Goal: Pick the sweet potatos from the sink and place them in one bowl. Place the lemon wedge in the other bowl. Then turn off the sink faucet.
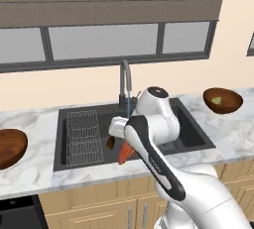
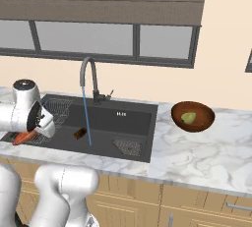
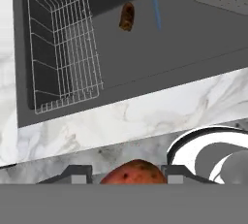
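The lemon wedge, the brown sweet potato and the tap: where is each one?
lemon wedge [image 2: 187,118]: right base view, its pale top, inside the bowl.
brown sweet potato [image 3: 127,16]: hand view, its middle.
tap [image 2: 88,66]: right base view, its curved neck.

Bench [image 1: 30,176]: white marble with grey veining. Cabinet doors [image 2: 197,210]: light wood, with slim metal handles, mounted below the bench. Window [image 1: 104,42]: wide, dark grey frame, set in the beige wall [image 2: 226,73]. Blind [image 2: 98,0]: brown, horizontally slatted, covering the upper part of the window.

Orange-red sweet potato [image 3: 133,172] lifted; brown sweet potato [image 3: 127,16] apparently on sink [image 3: 184,39] floor.
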Robot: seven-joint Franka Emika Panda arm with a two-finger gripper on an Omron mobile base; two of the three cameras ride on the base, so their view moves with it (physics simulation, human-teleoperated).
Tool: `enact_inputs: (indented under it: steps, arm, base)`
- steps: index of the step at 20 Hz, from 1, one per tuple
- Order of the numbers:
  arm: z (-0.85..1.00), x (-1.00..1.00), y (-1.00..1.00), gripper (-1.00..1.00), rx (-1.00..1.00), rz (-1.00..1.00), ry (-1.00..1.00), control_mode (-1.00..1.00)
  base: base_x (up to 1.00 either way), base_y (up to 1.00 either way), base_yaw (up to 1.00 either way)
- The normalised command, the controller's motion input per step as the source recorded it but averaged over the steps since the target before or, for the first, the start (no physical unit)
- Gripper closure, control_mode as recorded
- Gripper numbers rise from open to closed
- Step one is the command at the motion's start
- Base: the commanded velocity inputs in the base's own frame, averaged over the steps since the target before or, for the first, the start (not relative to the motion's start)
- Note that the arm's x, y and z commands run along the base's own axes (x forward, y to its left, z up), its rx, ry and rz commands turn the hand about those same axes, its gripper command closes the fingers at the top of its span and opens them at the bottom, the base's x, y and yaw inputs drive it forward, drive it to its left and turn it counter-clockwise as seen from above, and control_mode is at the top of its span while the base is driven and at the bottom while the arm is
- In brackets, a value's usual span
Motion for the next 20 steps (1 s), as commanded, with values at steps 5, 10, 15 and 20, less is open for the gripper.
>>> enact_inputs:
  steps: [5,10,15,20]
  arm:
    - [0.69,-0.08,1.00,1.00,-0.13,0.00,0.00,-1.00]
    - [0.81,0.04,1.00,1.00,-0.14,0.00,0.18,-1.00]
    - [0.31,0.06,1.00,1.00,-0.09,0.00,0.23,-1.00]
    - [-0.24,0.17,0.85,1.00,-0.01,0.00,0.07,-1.00]
  base:
    - [0.00,0.00,0.00]
    - [0.00,0.00,0.00]
    - [0.00,0.00,0.00]
    - [0.00,0.00,0.00]
